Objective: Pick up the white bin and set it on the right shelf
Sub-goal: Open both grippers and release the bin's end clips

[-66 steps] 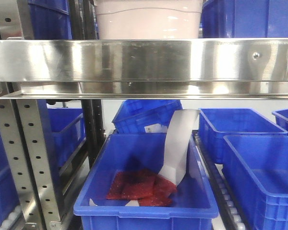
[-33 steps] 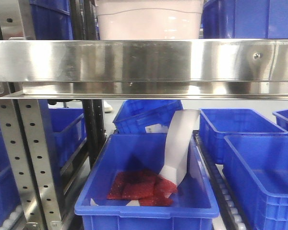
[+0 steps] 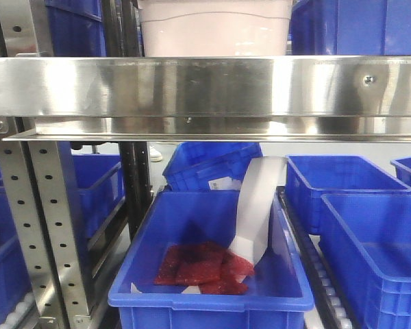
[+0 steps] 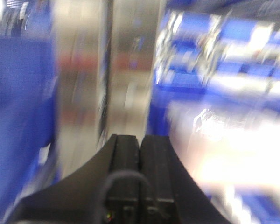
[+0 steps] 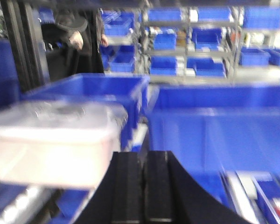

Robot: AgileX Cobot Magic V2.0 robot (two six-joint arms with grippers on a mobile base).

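The white bin (image 3: 214,29) stands on the shelf level behind the wide shiny steel rail (image 3: 205,86); only its lower pinkish-white wall shows at the top of the front view. In the right wrist view the bin (image 5: 51,142) with its glossy lid sits to the left of my right gripper (image 5: 143,156), which is shut and empty, apart from the bin. In the blurred left wrist view the bin (image 4: 228,149) is a pale mass to the right of my left gripper (image 4: 140,139), which is shut and empty, in front of a steel upright (image 4: 130,70).
Blue bins flank the white bin on the shelf (image 3: 356,27). Below, a blue bin (image 3: 212,267) holds red packets and a white strip. More blue bins stand to the right (image 3: 377,247) and left. A perforated upright (image 3: 48,226) stands at the left. A person (image 5: 77,42) stands far behind.
The front view has shifted slightly; the rail and the bins below sit a little to the right. The white bin stays on the shelf.
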